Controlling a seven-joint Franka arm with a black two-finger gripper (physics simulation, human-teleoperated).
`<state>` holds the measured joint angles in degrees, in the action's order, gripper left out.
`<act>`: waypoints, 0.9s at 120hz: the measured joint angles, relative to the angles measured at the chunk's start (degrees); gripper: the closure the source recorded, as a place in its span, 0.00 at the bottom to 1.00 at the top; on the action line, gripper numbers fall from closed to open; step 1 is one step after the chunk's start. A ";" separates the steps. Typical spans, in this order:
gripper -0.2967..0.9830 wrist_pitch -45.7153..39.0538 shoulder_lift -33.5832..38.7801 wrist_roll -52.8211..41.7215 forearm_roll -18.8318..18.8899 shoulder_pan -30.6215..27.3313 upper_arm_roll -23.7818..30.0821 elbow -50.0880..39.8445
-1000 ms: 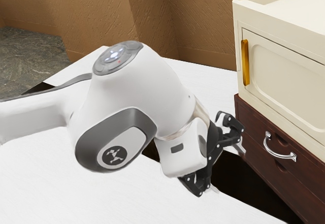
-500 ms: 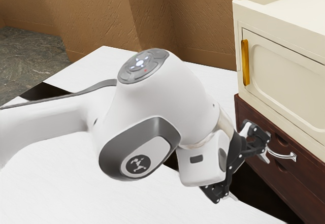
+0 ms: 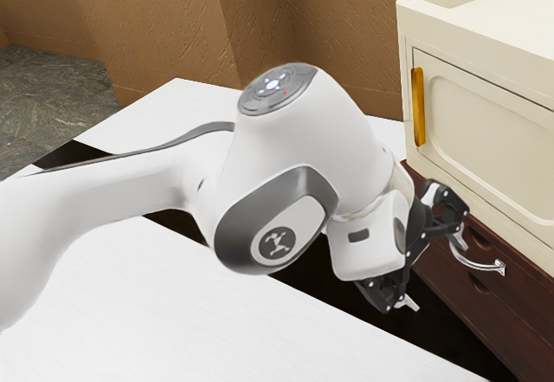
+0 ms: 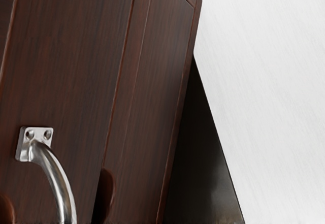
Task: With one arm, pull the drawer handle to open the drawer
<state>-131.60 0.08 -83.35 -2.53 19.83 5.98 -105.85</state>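
Much white tabletop (image 3: 173, 313), brown walls (image 3: 164, 27)

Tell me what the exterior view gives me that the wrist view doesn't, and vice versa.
Exterior view: my arm and open gripper, one finger overlapping the silver handle in the picture, though I can't tell whether they touch; also the cream cabinet with its amber handle, brown wall and stone floor.

Wrist view: close detail of the silver handle's mounting plate, with two round holes.

Both: the curved silver handle, dark wood front and white surface.
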 joint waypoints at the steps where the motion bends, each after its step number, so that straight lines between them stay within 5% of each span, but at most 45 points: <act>1: 0.23 0.01 -0.10 -0.03 0.02 -0.05 0.00 0.03; 42: 0.23 -0.83 -5.33 -1.20 5.55 -0.97 -0.08 3.71; 108: 0.21 -0.78 -7.43 -2.01 5.64 -1.07 0.53 4.14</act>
<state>-132.38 -7.35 -85.35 3.11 18.76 6.51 -101.71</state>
